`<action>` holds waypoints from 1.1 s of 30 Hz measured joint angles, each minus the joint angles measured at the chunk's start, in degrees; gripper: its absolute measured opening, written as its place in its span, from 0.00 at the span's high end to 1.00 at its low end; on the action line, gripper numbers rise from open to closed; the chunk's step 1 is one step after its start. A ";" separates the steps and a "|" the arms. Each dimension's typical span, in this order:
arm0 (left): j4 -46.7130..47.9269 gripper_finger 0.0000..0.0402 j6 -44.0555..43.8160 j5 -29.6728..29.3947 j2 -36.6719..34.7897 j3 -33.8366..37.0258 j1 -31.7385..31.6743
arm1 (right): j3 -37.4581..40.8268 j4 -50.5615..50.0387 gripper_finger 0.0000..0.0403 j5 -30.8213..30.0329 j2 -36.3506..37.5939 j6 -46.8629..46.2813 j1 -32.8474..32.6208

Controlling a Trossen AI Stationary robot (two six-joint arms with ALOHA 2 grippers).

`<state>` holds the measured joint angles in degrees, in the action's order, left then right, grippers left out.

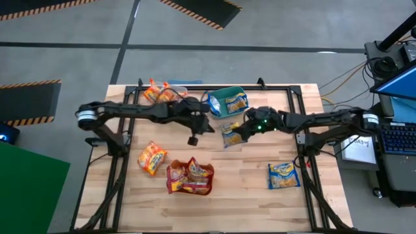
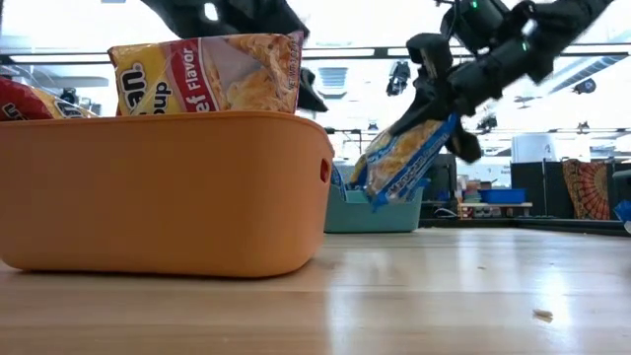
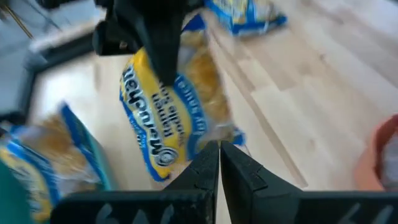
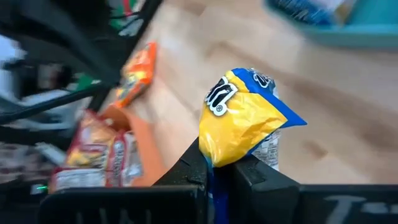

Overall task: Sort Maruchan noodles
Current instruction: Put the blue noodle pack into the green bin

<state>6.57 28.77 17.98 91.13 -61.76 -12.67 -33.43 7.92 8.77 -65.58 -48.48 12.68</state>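
Partly hidden behind the arms, a clear tub at the desk's far edge holds orange packets; its outline is hard to make out. Beside it, the teal tub holds blue packets, and the orange tub holds red ones. Mid-desk, the right gripper reaches inward, fingers clamped on a blue packet lifted off the desk. Opposite, the left gripper hangs with fingers closed, empty.

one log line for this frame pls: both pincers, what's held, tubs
right pincer: shut on blue packet, lifted off table | left pincer: shut, empty, mid-table | teal tub: blue packet inside | orange tub: red packets
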 joint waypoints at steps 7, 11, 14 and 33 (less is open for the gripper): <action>-0.84 1.00 2.58 1.07 -10.63 3.59 -0.11 | -15.85 -28.87 0.96 -7.43 1.55 6.08 2.59; -2.92 1.00 4.60 1.07 -16.30 6.82 -0.27 | -25.41 -40.08 0.96 -8.87 -0.59 8.97 6.04; -7.31 1.00 4.83 1.08 -20.18 9.69 -0.57 | -32.16 -45.33 0.96 -8.82 -3.50 10.83 9.03; -17.71 1.00 8.51 -11.06 -33.65 18.60 -2.62 | -57.01 -51.66 0.96 0.82 -32.05 22.10 20.96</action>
<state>-11.14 37.28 6.92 57.48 -43.17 -15.29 -90.44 -43.74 9.59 -97.63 -26.38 33.64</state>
